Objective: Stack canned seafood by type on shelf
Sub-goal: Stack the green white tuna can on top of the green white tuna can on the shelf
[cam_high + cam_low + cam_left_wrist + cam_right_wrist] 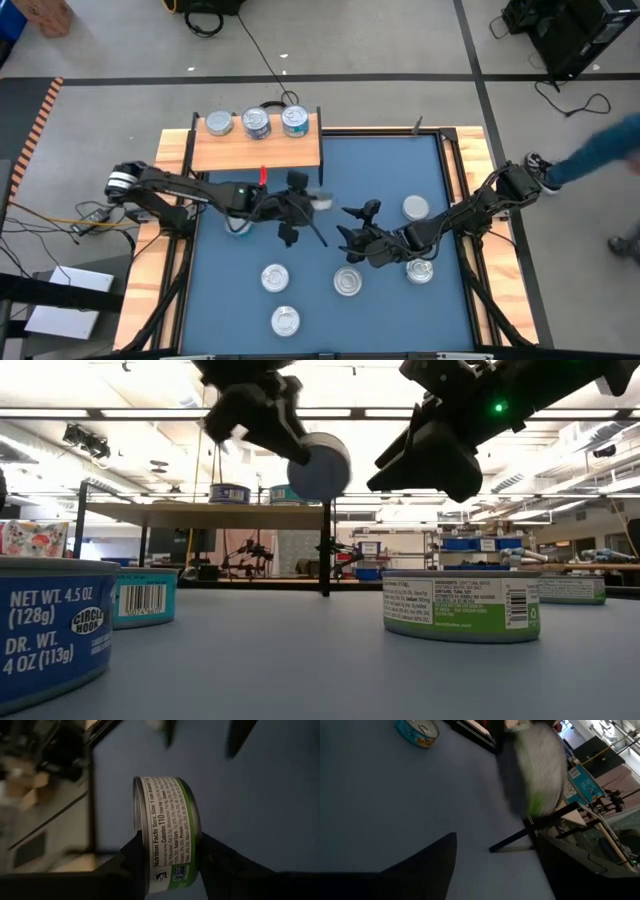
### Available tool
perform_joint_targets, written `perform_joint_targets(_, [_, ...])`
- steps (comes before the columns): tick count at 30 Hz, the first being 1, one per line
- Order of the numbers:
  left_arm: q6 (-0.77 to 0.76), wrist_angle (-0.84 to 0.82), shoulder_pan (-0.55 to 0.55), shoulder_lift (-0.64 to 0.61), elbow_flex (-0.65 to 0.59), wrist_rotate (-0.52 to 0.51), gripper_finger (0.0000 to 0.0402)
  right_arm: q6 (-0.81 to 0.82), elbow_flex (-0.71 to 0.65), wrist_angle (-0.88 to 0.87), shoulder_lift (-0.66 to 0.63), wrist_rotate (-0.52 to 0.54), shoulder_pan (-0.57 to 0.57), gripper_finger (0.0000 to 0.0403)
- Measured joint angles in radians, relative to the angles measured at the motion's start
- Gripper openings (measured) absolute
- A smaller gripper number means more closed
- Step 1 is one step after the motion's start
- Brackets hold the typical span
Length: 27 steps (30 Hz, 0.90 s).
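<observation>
A green-labelled can (pixel 167 827) hangs over the blue table (pixel 380 170), just in front of the shelf's right end, with my left gripper (pixel 305 198) shut on it. The light wooden shelf (pixel 255 150) at the far edge carries three cans (pixel 257 123) in a row, standing on their bottoms. Several more cans (pixel 348 281) stand on the table. My right gripper (pixel 352 225) is open over the table's middle, a little to the right of the held can, with nothing between its fingers. The right wrist view shows the held can (pixel 540 770) as a blur. My left gripper pinches the can by its two flat ends, one finger (pixel 132 862) on the lid end (pixel 138 837) and the other on the opposite end. The fingers slant down from the table's left. The can is lifted clear and turned on edge, one flat face (pixel 320 465) toward the table's near edge.
Loose cans stand at the near left (pixel 275 277), near middle (pixel 286 320), right (pixel 416 208) and near right (pixel 420 270); another sits under my left arm (pixel 238 225). In the low view a blue can (pixel 45 625) and a green one (pixel 460 605) stand close. A person's leg (pixel 590 155) shows right of the table.
</observation>
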Motion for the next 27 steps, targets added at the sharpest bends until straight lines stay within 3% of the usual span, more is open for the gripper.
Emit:
perform_joint_targets(15, [-0.134,-0.370,-0.020,-0.290,0.001,-0.441,0.0141,0.032,-0.001,-0.007,0.000,-0.018,0.000,0.0275])
perform_joint_targets(24, [-0.298,-0.675,-0.002,-0.390,0.062,-0.628,0.0141,0.033,-0.001,-0.017,0.000,-0.019,-0.002,0.0271])
perform_joint_targets(27, [-0.367,-0.807,0.024,-0.398,0.098,-0.644,0.0141,0.036,-0.001,-0.018,0.000,-0.018,-0.002,0.0268])
